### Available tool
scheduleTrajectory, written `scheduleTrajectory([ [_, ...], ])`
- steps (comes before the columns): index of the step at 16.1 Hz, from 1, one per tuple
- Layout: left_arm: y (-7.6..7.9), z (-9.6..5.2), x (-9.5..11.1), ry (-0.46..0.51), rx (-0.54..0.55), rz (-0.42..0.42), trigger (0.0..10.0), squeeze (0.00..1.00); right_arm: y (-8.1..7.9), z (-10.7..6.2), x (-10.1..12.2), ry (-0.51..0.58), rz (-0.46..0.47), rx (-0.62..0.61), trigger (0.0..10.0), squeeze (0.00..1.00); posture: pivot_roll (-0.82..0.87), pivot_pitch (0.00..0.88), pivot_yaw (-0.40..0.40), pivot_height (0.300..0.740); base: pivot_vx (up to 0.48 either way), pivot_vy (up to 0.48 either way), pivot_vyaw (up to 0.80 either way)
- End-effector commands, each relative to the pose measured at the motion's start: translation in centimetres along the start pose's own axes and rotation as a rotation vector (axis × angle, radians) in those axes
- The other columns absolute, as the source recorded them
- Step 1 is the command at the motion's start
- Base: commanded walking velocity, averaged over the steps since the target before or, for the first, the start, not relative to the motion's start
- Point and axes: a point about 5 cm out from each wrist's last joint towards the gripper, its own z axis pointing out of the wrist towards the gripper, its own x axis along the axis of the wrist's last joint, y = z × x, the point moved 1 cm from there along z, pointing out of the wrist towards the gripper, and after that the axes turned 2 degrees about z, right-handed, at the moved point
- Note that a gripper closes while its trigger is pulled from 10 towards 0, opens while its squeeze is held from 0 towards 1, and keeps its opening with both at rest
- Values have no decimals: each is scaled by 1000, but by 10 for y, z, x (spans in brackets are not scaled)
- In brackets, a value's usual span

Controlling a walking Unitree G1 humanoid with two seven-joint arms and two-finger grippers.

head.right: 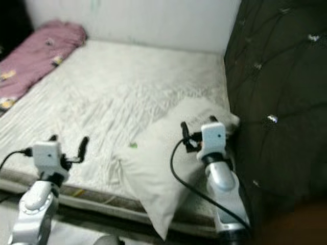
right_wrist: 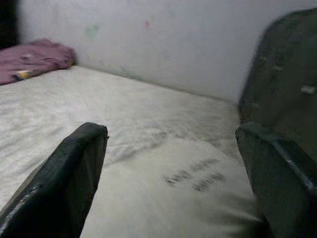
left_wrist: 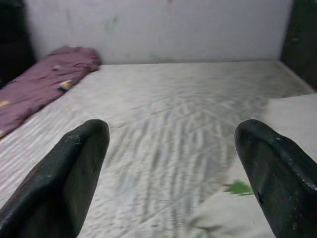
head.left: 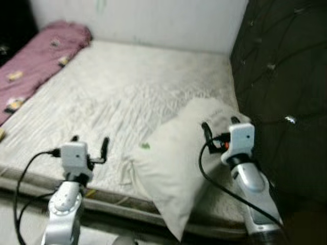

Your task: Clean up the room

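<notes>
A white pillow lies on the near right part of the bare mattress, one corner hanging over the front edge and a small green mark on its cover. My right gripper hovers open just above the pillow's far end, next to the dark headboard. My left gripper is open over the mattress's front edge, left of the pillow, with nothing between its fingers. A purple blanket is bunched along the far left side of the bed.
A dark tufted headboard rises along the right side. A white wall stands behind the bed. Several small patches are printed on the purple blanket. The floor shows below the mattress's front edge.
</notes>
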Motion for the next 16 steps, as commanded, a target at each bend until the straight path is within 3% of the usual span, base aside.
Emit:
scheduleTrajectory([
  [1,-2,2,3,1,21,2,10000,0,3,1,1,1,4,-6,10000,0,-35,0,10,740,0,0,0],
  [4,-4,2,0,-16,28,-14,10000,0,2,2,1,-3,1,-4,10000,0,-33,0,7,740,0,0,-594],
  [11,-1,3,1,-19,20,-19,10000,0,4,2,1,-5,-6,-4,10000,0,-37,0,4,740,0,448,-604],
  [16,-5,4,3,-2,38,-15,10000,0,3,3,1,-4,-6,-5,10000,0,-33,0,-2,740,0,0,-89],
])
